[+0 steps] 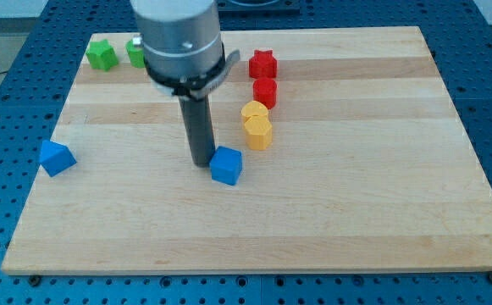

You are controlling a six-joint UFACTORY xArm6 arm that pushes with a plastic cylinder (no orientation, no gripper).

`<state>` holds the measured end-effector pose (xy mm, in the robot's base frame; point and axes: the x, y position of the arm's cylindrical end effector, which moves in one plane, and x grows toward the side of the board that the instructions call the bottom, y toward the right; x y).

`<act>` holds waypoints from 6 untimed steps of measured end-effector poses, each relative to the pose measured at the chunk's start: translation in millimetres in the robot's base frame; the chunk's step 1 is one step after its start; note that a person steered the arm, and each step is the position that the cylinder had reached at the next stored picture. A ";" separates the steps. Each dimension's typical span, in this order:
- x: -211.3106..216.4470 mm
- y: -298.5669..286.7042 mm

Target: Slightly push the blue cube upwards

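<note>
The blue cube (226,165) sits near the middle of the wooden board (356,203). My tip (201,162) rests on the board just to the left of the cube, touching or almost touching its left side. The dark rod rises from there to the grey arm body at the view's top.
A second blue block (57,158) lies at the board's left edge. Two yellow blocks (257,124) stand right above the cube, with a red block (265,91) and a red star (262,63) above them. Two green blocks (102,55) sit at the top left, one partly hidden by the arm.
</note>
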<state>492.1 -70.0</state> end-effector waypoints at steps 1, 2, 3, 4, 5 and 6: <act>12.7 36.2; 25.7 43.9; 76.2 44.6; 77.9 77.8; 58.9 78.8; 40.6 78.9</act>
